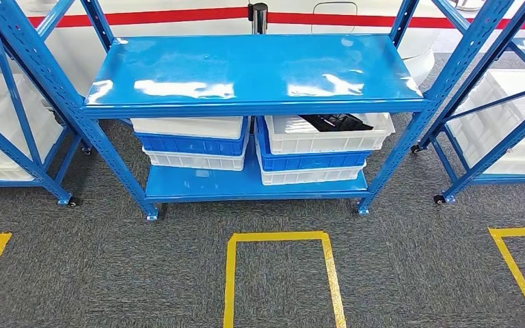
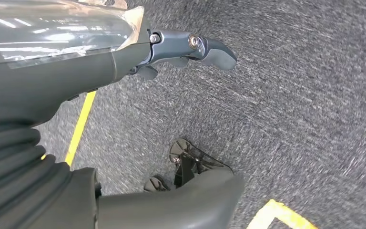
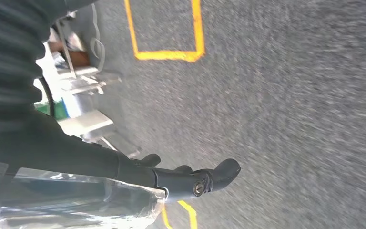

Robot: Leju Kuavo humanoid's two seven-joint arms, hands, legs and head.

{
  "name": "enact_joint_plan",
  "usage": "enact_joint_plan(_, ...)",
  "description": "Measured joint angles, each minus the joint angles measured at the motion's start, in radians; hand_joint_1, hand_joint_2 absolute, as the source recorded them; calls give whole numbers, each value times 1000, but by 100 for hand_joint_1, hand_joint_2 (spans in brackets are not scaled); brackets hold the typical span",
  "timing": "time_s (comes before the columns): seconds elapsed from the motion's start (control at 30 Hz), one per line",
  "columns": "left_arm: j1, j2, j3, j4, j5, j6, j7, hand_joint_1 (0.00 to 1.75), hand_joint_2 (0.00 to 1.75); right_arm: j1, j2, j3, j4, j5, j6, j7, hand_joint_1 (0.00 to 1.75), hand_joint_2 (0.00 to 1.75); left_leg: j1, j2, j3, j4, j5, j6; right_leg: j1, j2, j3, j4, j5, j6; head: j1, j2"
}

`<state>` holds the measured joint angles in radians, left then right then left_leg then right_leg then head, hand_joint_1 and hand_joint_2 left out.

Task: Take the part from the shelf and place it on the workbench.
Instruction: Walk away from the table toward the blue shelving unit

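Observation:
A black part (image 1: 335,122) lies in the top white bin (image 1: 328,137) on the right of the blue shelf's lower level, under the glossy blue top board (image 1: 253,72). My left hand (image 2: 186,50) hangs over grey carpet with its fingers stretched out and nothing in it. My right hand (image 3: 190,179) also hangs above the carpet, fingers extended, holding nothing.
Stacked white and blue bins (image 1: 191,143) fill the left of the lower level. More blue racks with white bins stand at the left (image 1: 14,116) and the right (image 1: 499,109). Yellow tape (image 1: 280,237) outlines a box on the carpet before the shelf.

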<state>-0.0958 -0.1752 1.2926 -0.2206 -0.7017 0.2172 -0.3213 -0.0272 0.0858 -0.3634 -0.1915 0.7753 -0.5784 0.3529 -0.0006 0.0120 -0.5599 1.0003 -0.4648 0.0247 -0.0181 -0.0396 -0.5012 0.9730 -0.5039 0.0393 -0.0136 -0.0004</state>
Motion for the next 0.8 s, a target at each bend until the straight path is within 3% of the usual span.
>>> enact_joint_plan(0.37, 0, 0, -45, 0, -36, -9, 19, 0, 175, 0, 30, -28, 0, -15, 16, 29, 0, 175, 0, 0, 0, 0, 0, 0, 0, 0, 0, 0, 0, 0, 0, 0)
enact_joint_plan(0.8, 0, 0, -72, 1, -63, -28, 26, 0, 175, -1, 42, -53, 0, -43, 93, -55, 0, 175, 0, 0, 0, 0, 0, 0, 0, 0, 0, 0, 0, 0, 0, 0)
